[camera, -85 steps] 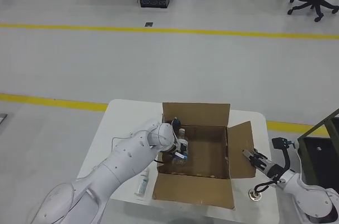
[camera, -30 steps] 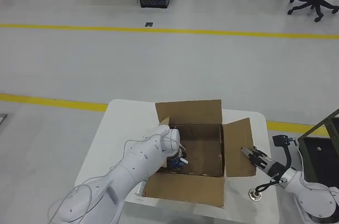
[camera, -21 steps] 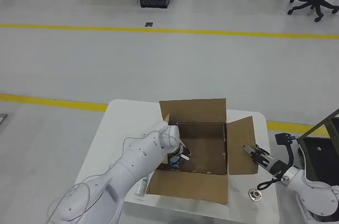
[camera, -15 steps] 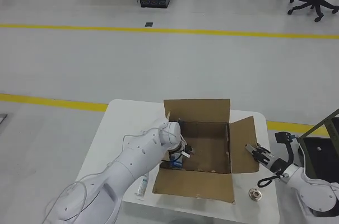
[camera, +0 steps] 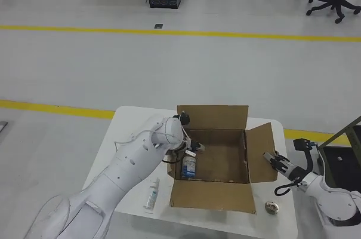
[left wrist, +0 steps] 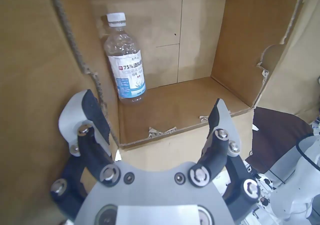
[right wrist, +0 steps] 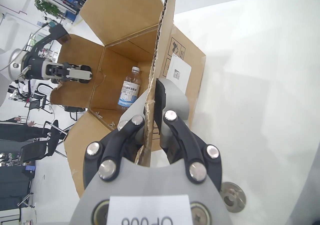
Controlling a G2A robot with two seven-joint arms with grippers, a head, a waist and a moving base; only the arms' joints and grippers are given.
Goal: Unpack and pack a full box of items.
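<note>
Although its base is cut off by the near wall in the top view, the bottle [camera: 189,166] is seen lying against the left wall inside the box [camera: 219,158], released since the earlier frame. The left hand [camera: 196,145] is held wide open and empty, near the bottle but apart from it. The right hand [camera: 268,158] is clamped on the box's right flap [camera: 259,149].

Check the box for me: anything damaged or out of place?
The cardboard box has ragged, torn flap edges and a chunk missing from one wall's rim. The labelled bottle inside lies on its side; a small bottle lies on the table outside.
</note>
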